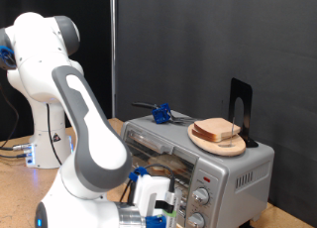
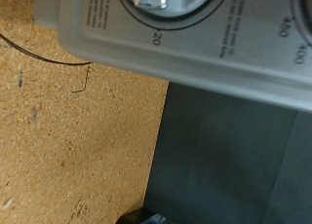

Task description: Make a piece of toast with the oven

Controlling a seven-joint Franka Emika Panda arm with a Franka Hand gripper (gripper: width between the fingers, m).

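Gripper [image 1: 163,203] low at the oven [image 1: 198,154] front, close by the knobs [image 1: 201,196] at 6 o'clock in the exterior view; opening impossible to tell, fingers hidden. Piece of toast [image 1: 218,131] stacked on a round wooden plate [image 1: 226,147] atop the oven, toward 3 o'clock. Blue-handled tool [image 1: 160,112] lying on the oven top beside it. Wrist view: timer dial markings [image 2: 156,36] close up, bench [image 2: 68,136] beneath.

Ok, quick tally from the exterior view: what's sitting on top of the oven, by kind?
Bread slices: 2, as far as the stack can be made out
Round wooden plate: 1
Black upright stand: 1
Blue-and-black tool: 1
Total: 5, all on the oven. The gripper is low, at the oven's knob end.
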